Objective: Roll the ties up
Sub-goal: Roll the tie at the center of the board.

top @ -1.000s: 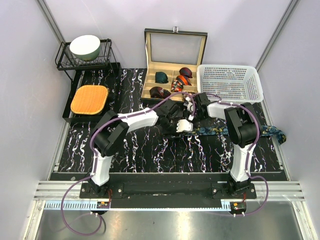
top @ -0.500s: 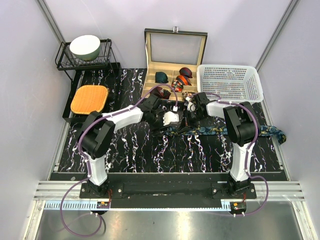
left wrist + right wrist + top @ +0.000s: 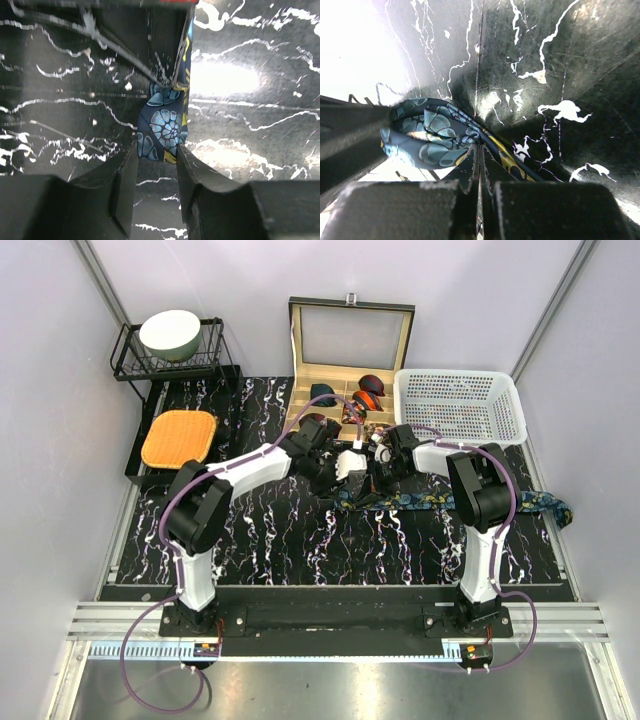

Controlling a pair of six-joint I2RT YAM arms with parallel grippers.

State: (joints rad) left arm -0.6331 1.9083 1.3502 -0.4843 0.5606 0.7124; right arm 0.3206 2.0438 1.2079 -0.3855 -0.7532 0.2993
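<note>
Between my two tools, just in front of the tie box (image 3: 297,360), the navy tie (image 3: 162,127) has only its first turn formed, and that turn is what I could lose. The right wrist view shows a small open loop, not a tight coil. If either grip slackens, I judge the slippery fabric would spring flat on the desk (image 3: 280,540) and the roll would have to start over.

A second risk is crowding. In the top view my tools sit almost touching over the loop, so a careless turn could knock them together or pull the fabric out of one of them. The long tail lies well out to the right, its far end near the desk edge. If it snags or trails crooked, the coil would likely wind up skewed.

My right tool (image 3: 479,172) has its jaws pressed together, with a strand of the tie running into the seam between them, so it is clamped on the fabric just beside the loop. My left tool (image 3: 156,167) has its jaws partly apart, with the folded end of the tie between them and touching their inner faces. Whether that is a real pinch I cannot tell. Other ties (image 3: 322,394) sit coiled in the box compartments.
</note>
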